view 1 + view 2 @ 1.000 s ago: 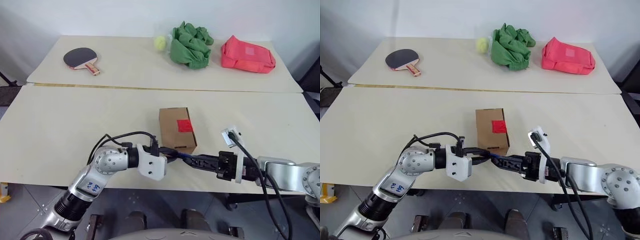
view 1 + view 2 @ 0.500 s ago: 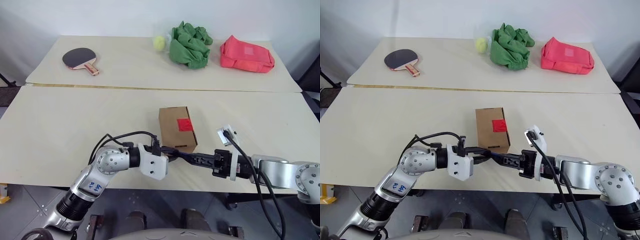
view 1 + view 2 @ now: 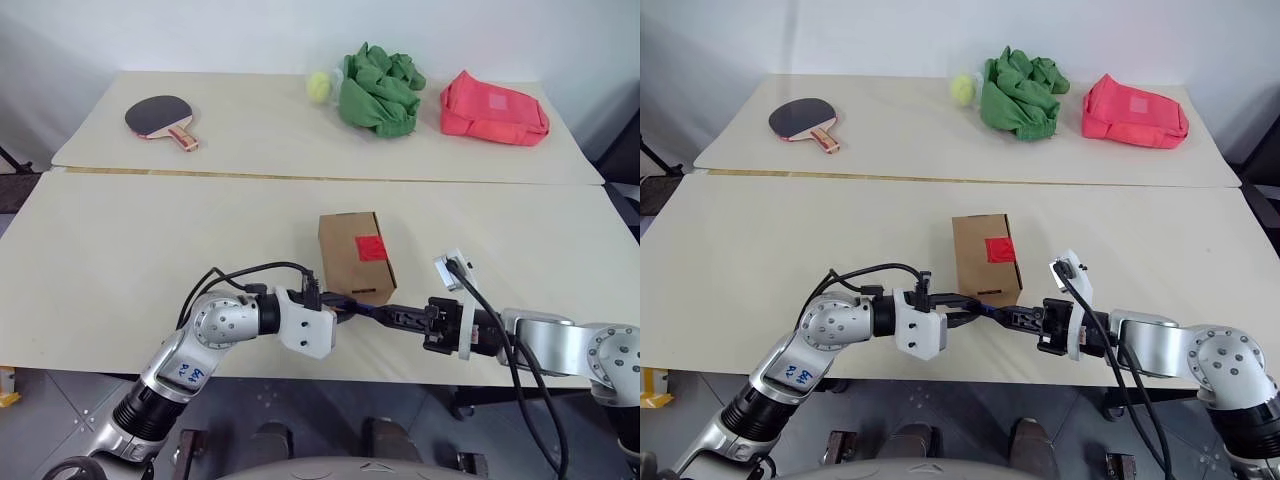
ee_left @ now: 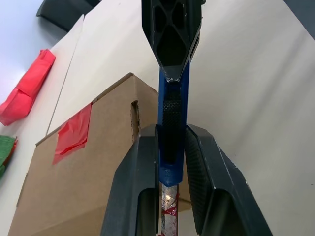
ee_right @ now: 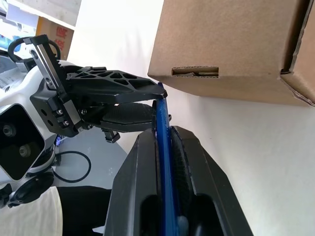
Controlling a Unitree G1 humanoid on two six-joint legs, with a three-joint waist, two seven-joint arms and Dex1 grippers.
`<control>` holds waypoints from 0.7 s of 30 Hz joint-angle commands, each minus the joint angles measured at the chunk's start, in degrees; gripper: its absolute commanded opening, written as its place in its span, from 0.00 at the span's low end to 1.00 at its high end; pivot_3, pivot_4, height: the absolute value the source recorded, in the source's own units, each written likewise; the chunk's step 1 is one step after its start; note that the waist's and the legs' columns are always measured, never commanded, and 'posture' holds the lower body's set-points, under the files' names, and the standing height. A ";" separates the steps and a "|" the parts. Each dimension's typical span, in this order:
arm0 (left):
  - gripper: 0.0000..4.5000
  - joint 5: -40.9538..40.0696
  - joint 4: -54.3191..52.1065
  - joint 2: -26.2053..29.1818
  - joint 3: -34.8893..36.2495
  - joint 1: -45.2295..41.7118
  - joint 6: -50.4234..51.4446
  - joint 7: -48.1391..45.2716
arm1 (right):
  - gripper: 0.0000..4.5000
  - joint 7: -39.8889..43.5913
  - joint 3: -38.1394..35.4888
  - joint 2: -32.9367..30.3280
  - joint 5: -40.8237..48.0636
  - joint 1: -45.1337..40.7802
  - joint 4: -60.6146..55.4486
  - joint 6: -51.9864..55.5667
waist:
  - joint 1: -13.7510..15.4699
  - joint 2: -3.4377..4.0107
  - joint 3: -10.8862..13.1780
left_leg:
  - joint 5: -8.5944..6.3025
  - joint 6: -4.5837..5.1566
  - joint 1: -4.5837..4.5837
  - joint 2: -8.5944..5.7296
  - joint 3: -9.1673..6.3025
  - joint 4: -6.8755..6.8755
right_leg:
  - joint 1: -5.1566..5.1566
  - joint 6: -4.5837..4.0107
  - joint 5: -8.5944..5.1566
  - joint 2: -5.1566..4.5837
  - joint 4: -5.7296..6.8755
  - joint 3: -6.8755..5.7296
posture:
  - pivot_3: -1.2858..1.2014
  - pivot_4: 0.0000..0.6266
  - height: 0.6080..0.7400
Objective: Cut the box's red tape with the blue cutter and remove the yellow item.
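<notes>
Near table [image 3: 150,260]: box [image 3: 354,258]. Far table [image 3: 250,130]: paddle [image 3: 160,118], tennis ball [image 3: 319,85], green cloth [image 3: 380,88], pink-red pouch [image 3: 492,108].

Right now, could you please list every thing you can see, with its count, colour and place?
box: one, brown cardboard, middle of the near table
red tape: one, red, on the box's top
blue cutter: one, blue, held between both grippers beside the box
table tennis paddle: one, black with red handle, far table's left
tennis ball: one, yellow-green, far table
cloth: one, green, beside the ball
pouch: one, pink-red, far table's right
left gripper: black, shut on the cutter
right gripper: black, shut on the cutter
</notes>
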 commanded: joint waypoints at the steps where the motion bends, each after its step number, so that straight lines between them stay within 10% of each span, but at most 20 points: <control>1: 0.32 -5.26 -4.20 -0.10 2.75 1.23 4.04 -1.04 | 0.01 1.44 -0.80 -0.53 0.80 -0.01 0.35 0.91 | -0.03 0.00 0.00 | 0.00 0.00 0.00 0.00 0.00 -0.01 | 0.00 0.00 0.00 0.00 0.00 0.00 | 0.52 0.24 1.00; 6: 0.65 -17.82 -9.53 3.70 8.63 4.02 14.32 -7.18 | 0.01 8.76 -3.91 -3.99 0.80 1.34 0.32 4.68 | -0.05 0.01 0.01 | 0.00 0.00 0.00 0.01 -0.01 -0.02 | -0.01 -0.01 0.00 0.00 0.00 0.00 | 0.52 0.24 1.00; 15: 0.65 -32.60 -6.15 13.06 22.77 5.15 22.18 -13.38 | 0.01 30.41 -25.09 -23.27 -1.82 13.65 5.45 19.04 | 0.32 0.18 0.12 | -0.18 0.32 -0.05 0.01 -0.01 0.00 | 0.03 -0.03 -0.01 0.01 -0.11 -0.03 | 0.52 0.24 1.00; 21: 0.46 -29.46 7.94 8.49 20.57 -4.99 20.01 -10.36 | 0.01 42.23 -40.08 -27.88 -26.12 17.51 8.60 19.35 | 0.14 0.16 0.12 | -0.19 0.34 -0.03 0.03 0.02 -0.01 | 0.01 -0.02 -0.01 0.09 -0.09 -0.01 | 0.52 0.24 1.00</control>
